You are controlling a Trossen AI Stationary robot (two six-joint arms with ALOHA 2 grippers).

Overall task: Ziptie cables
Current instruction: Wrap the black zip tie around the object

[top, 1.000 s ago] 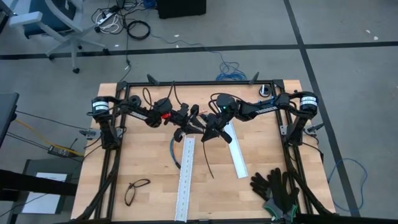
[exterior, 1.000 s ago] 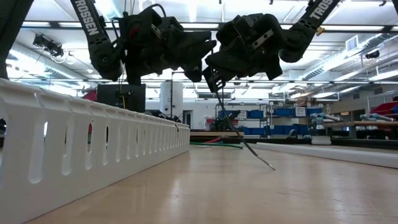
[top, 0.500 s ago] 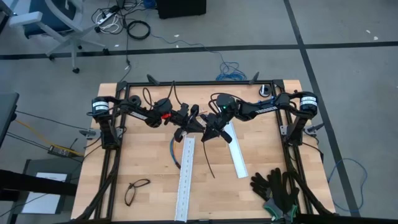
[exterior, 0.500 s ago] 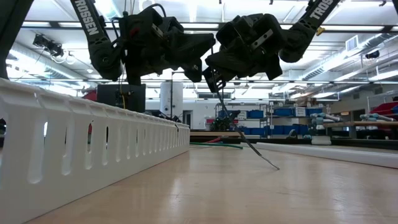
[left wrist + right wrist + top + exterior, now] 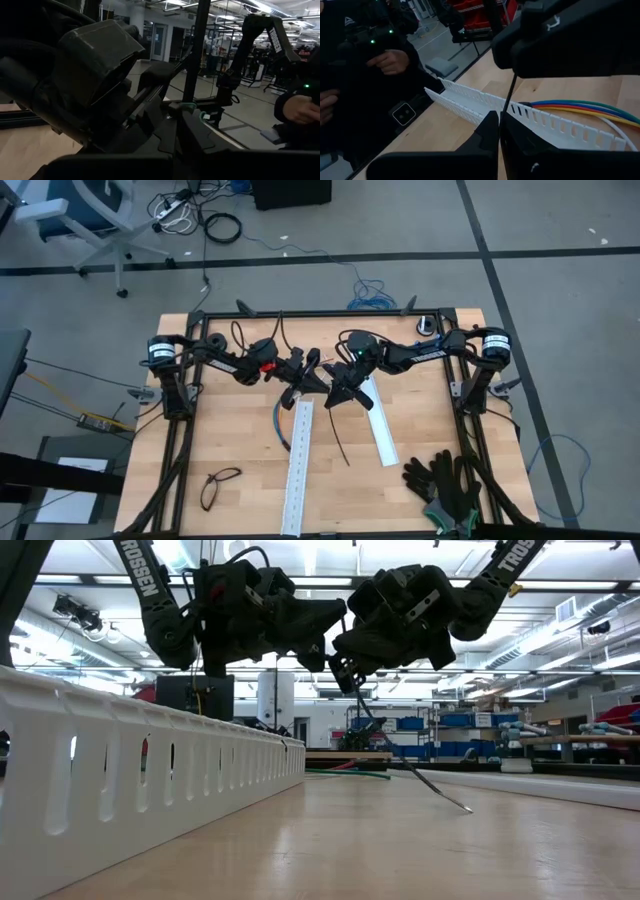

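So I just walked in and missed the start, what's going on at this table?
Both arms meet above the back middle of the wooden table. The right end effector is shut on a long black zip tie that hangs with its tip near the table. The left end effector is shut right beside it, at the top of the tie. The cables lie on the table next to a white rail, not yet tied. A second rail, glasses and gloves lie untouched.

"TROSSEN" on arm (image 5: 140, 580)
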